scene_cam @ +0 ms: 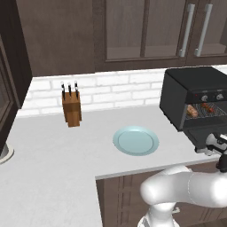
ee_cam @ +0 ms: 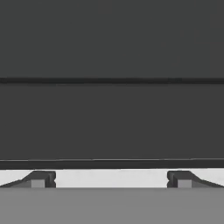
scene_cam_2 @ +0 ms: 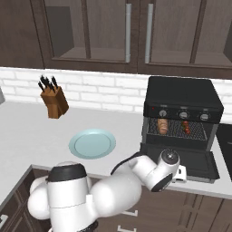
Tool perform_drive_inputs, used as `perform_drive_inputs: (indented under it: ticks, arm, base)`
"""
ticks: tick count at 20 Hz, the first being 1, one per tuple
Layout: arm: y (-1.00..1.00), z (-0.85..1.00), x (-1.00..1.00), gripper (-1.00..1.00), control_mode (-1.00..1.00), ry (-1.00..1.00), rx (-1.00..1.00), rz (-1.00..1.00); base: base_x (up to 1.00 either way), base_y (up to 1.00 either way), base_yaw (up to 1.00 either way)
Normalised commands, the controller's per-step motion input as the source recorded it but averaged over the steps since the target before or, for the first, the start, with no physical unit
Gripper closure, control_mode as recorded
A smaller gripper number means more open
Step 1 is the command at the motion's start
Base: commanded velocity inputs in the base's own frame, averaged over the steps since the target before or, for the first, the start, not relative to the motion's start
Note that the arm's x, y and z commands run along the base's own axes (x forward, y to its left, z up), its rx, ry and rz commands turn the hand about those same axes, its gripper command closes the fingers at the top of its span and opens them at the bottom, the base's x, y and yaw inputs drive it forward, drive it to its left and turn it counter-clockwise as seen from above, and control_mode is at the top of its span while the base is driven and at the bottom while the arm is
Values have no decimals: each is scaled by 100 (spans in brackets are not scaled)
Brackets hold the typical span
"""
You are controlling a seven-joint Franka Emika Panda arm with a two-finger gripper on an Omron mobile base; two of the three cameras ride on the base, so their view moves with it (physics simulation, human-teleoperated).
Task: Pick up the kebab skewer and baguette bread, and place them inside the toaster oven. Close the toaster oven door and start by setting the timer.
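A simulated kitchen: dark wood wall cabinets [scene_cam_2: 136, 31] with long silver handles hang above a white brick backsplash [scene_cam: 115, 91], and a pale grey counter [scene_cam: 53, 150] runs beneath them, with dark base cabinets under its front edge.

The toaster oven [scene_cam_2: 181, 97] stands at the right end of the counter against the backsplash, a black box with three small knobs on a strip above its cavity. The toaster oven door [scene_cam_2: 199, 164] is dropped open, lying flat toward the front edge of the counter. The white arm [scene_cam_2: 113, 188] reaches from the base toward that door, its wrist just at the door's front left corner. In the hand view the gripper [ee_cam: 111, 179] faces a flat dark panel crossed by one thin horizontal line, and its two dark fingertips [ee_cam: 40, 179] stand wide apart with nothing between them.

A round pale blue plate [scene_cam: 135, 140] lies bare on the counter left of the oven. A wooden knife block [scene_cam: 71, 107] with several dark handles stands near the backsplash, well apart from the plate.

Inside the oven, on the wire rack, the baguette bread [scene_cam_2: 162, 126] rests at the left and the kebab skewer [scene_cam_2: 186, 127] at the right, apart from each other.
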Motion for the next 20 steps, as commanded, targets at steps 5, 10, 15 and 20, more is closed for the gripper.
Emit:
perform_drive_inputs:
  ticks: [5,10,15,20]
  arm:
    - [0,-13,12,-100,-100,0,0,-6]
    - [0,-14,11,-100,-100,0,3,-5]
    - [2,-3,23,-100,-100,-2,3,-3]
    - [22,0,48,-100,-100,-8,0,-5]
  base:
    - [0,0,0]
    - [0,0,0]
    - [0,0,0]
    - [0,0,0]
